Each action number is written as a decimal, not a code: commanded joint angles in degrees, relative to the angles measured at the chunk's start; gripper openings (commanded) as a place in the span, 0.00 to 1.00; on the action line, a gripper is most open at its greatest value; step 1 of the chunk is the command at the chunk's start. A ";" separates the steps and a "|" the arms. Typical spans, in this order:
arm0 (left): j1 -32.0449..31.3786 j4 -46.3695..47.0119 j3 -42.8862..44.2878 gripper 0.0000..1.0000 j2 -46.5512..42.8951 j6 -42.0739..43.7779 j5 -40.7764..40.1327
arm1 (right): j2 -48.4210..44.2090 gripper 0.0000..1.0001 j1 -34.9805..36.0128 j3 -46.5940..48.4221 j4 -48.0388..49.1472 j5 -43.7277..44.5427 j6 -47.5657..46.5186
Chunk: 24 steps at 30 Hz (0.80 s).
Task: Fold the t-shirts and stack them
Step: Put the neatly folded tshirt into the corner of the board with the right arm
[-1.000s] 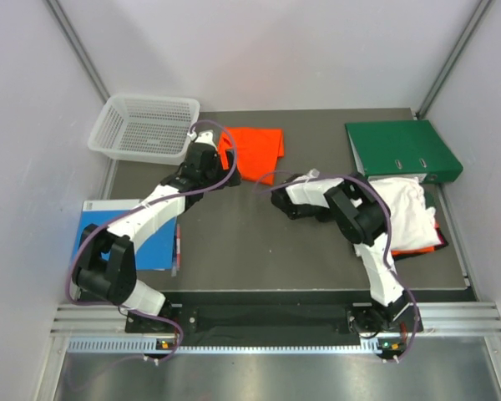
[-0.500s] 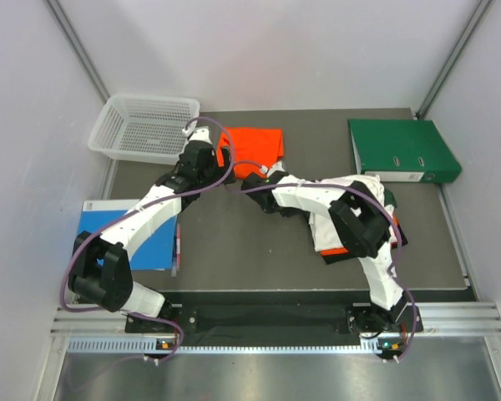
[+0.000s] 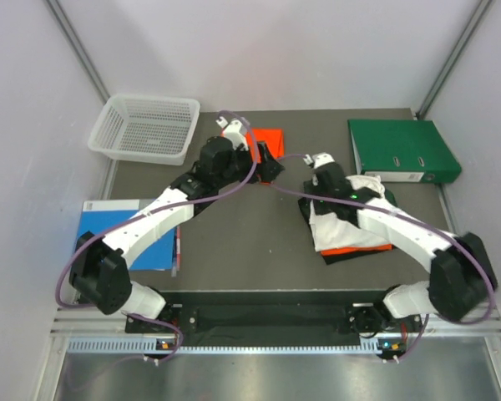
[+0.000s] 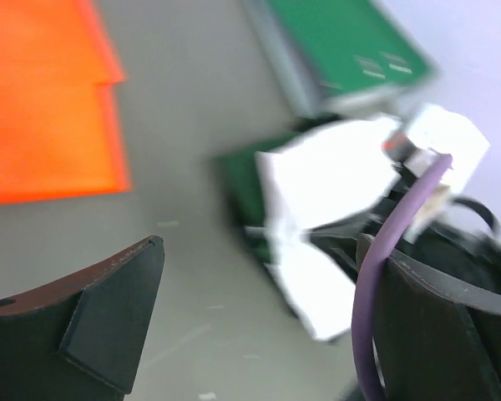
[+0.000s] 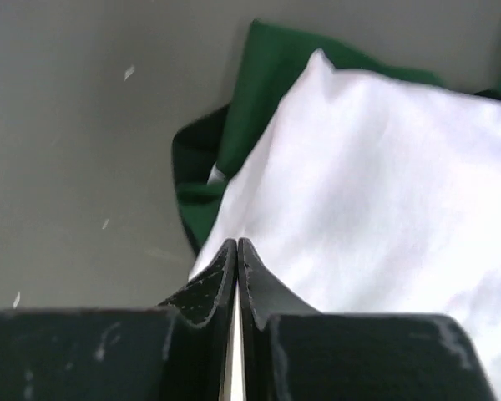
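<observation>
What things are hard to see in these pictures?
Orange shirt: top view, the left claw covers its near edge; the left wrist view cuts it off.
Blue book: top view, the left arm lies across it.
Bottom shirts: top view, the white shirt covers them; only edges peek out.
Green binder: left wrist view, blurry.

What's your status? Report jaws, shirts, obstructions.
Left jaws open near folded orange shirt. Right jaws shut over white shirt, grip unconfirmed. Green binder beside it, not blocking.
</observation>
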 commanded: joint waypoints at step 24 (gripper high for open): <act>7.82 -12.47 -0.85 0.99 8.57 3.59 -17.47 | -15.11 0.00 -45.86 -21.90 30.80 -54.45 11.09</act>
